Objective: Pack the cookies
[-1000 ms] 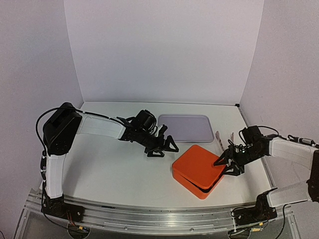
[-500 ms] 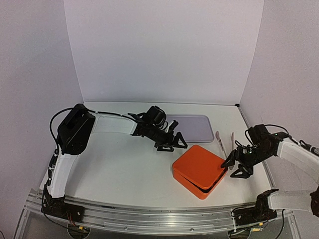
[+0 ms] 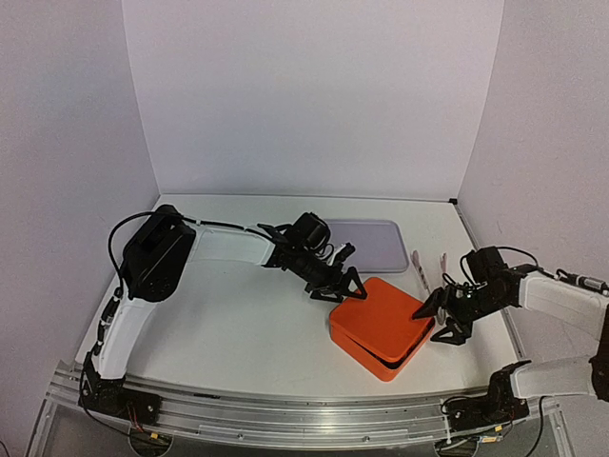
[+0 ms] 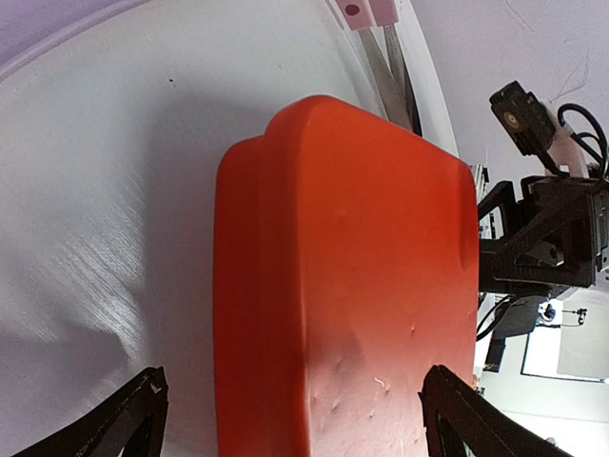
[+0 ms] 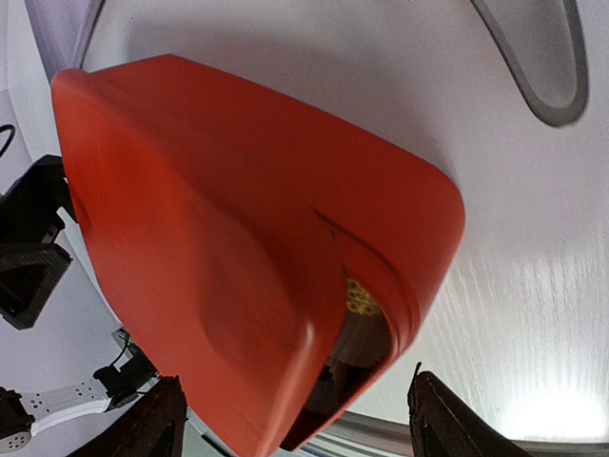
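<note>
Orange box [image 3: 381, 326], lid askew, on white desk [image 3: 238, 324], between both hands. Left hand [image 3: 341, 288]: fingers spread, just at the box's far-left edge. Right hand [image 3: 440, 322]: fingers spread, at its right corner, holding nothing. Golden cookie [image 5: 360, 297]: inside the box, glimpsed through the lid gap directly ahead of the right hand. Lavender tray [image 3: 357, 243]: beyond the left hand.

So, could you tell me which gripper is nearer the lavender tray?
Left. The left gripper is just off the lavender tray; the right gripper is farther away, at the right corner of the orange box.
</note>
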Controlling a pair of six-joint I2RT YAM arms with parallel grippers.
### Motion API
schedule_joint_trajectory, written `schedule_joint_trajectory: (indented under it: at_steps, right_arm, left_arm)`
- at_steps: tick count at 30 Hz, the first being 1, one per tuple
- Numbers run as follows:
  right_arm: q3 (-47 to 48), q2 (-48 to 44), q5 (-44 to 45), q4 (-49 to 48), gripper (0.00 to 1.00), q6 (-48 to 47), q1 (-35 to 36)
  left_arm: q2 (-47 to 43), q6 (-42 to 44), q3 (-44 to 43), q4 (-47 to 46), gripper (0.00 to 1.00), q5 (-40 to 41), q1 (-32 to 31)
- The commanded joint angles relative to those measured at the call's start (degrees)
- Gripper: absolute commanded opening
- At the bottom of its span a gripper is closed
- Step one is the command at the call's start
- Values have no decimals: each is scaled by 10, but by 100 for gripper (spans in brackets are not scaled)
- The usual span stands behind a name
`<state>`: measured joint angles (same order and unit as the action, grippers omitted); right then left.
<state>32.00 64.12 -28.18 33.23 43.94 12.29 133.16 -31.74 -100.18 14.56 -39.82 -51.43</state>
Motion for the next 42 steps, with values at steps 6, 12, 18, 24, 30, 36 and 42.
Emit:
schedule_joint_trajectory:
  at_steps: [6,12,18,24,30,36,42]
  right_arm:
    - [9,83,-26,-133,75,17,1]
    - [27,146,-62,-200,70,24,1]
    - [71,209,-79,-227,68,15,18]
    - [125,275,-89,-232,68,6,48]
    - [151,305,-85,-235,63,10,67]
    - [142,309,-79,-235,47,14,72]
    - [127,322,-64,-238,40,9,72]
  left_arm:
    - [-1,11,-22,7,88,-6,-7]
    - [-27,9,15,13,86,24,-9]
    - [-60,-7,61,5,85,56,-9]
    - [-92,-23,99,-11,85,76,-9]
    - [-110,-27,124,-9,85,93,-10]
    - [-116,-32,141,-7,85,102,-9]
    - [-113,-46,160,-20,83,109,-9]
